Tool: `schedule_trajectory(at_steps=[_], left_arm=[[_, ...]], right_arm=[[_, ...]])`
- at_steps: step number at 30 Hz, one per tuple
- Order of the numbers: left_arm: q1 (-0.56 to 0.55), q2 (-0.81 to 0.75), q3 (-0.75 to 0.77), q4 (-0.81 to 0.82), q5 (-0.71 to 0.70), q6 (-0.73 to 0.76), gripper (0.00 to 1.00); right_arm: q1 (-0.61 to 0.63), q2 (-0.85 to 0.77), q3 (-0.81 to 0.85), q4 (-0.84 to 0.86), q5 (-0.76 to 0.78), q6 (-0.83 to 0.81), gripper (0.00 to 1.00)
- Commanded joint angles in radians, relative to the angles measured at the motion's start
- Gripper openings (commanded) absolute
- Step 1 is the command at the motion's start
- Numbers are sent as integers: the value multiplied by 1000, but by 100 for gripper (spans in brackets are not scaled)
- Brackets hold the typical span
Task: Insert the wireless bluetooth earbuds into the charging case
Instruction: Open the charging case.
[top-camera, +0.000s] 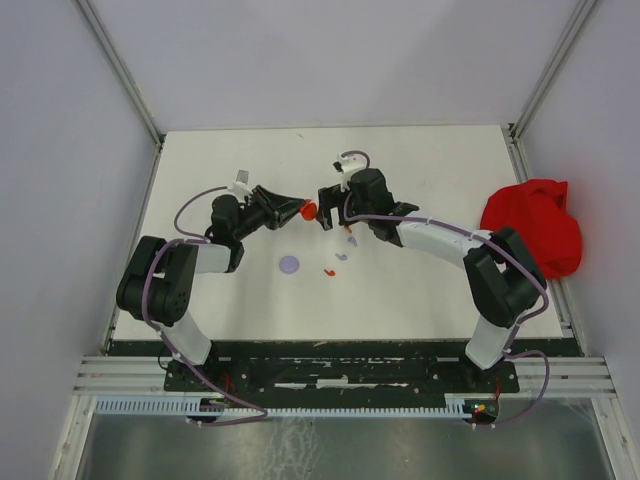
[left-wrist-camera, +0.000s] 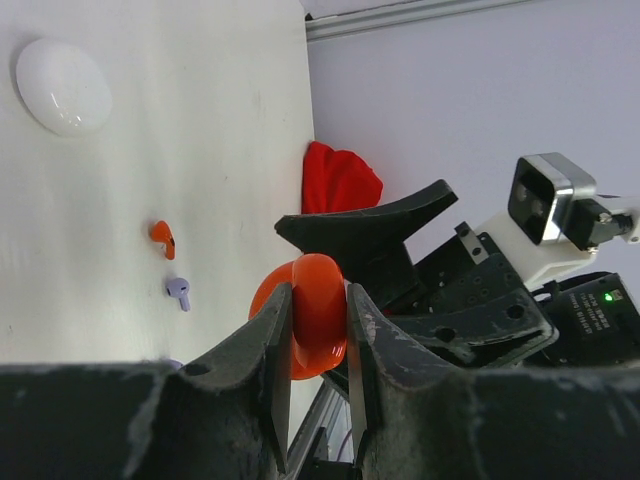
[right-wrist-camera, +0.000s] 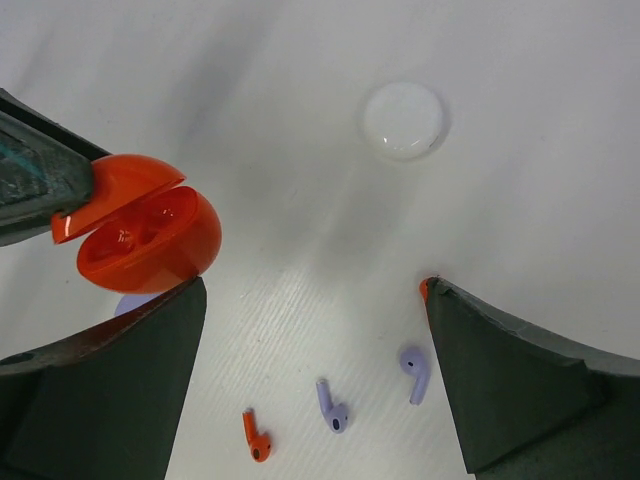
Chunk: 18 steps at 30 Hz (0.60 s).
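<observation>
Left tool (left-wrist-camera: 320, 310) clamps the open red charging case (right-wrist-camera: 140, 235) off the table (right-wrist-camera: 520, 70), while the right tool (right-wrist-camera: 310, 295) hangs spread wide over the earbuds (right-wrist-camera: 331, 410) lying there: tiny, light, slick plastic, likely best pinched across the stem.

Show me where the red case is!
In the top view, the red case is pinched in the left gripper over the middle of the table, right beside the open right gripper.
</observation>
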Motion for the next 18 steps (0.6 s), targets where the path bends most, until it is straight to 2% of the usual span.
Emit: schedule_trajectory(at_steps=[1, 18], left_arm=[[-9, -6, 34, 78, 11, -41, 3], [-24, -10, -6, 117, 7, -83, 3]], right_arm=[[8, 21, 42, 28, 7, 14, 99], [7, 83, 123, 13, 5, -1, 99]])
